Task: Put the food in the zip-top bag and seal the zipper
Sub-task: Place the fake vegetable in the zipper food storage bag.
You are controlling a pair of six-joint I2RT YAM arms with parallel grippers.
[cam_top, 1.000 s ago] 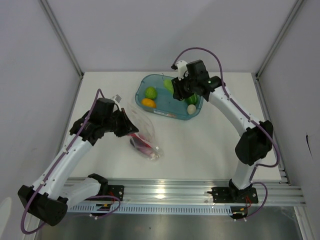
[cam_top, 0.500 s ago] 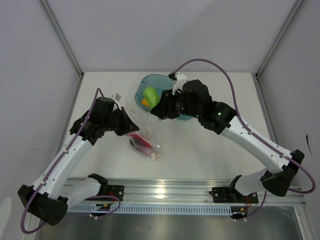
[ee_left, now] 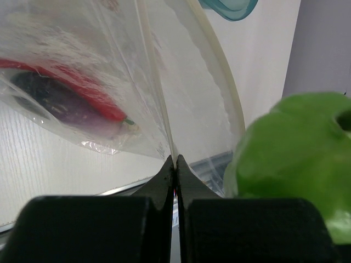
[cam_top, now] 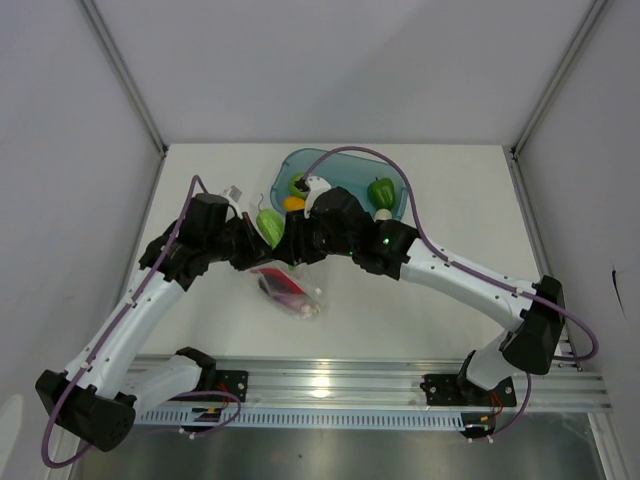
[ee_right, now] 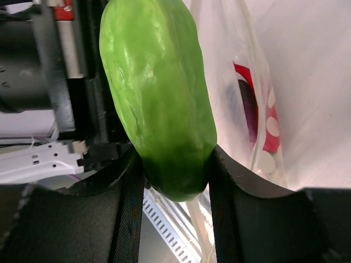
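My left gripper (ee_left: 175, 160) is shut on the mouth edge of the clear zip-top bag (ee_left: 181, 87), holding it up off the table. The bag (cam_top: 292, 290) holds a purple eggplant (ee_left: 60, 107) and a red chili (ee_left: 82, 87). The zipper strip (ee_left: 216, 71) runs along the open mouth as a pale line. My right gripper (ee_right: 175, 175) is shut on a light green vegetable (ee_right: 159, 93), held right beside the left gripper at the bag's mouth (cam_top: 268, 227). In the teal tray (cam_top: 340, 158) lie a green pepper (cam_top: 380, 192), another green piece (cam_top: 298, 185), a yellow-orange piece (cam_top: 293, 203) and a white egg (cam_top: 382, 213).
The right arm (cam_top: 450, 275) stretches across the middle of the table over the tray's front edge. The metal rail (cam_top: 380, 385) runs along the near edge. Grey walls close in the left, right and back.
The right arm has swung left from the tray to the bag's mouth, carrying the light green vegetable. The left gripper has kept its hold on the bag.
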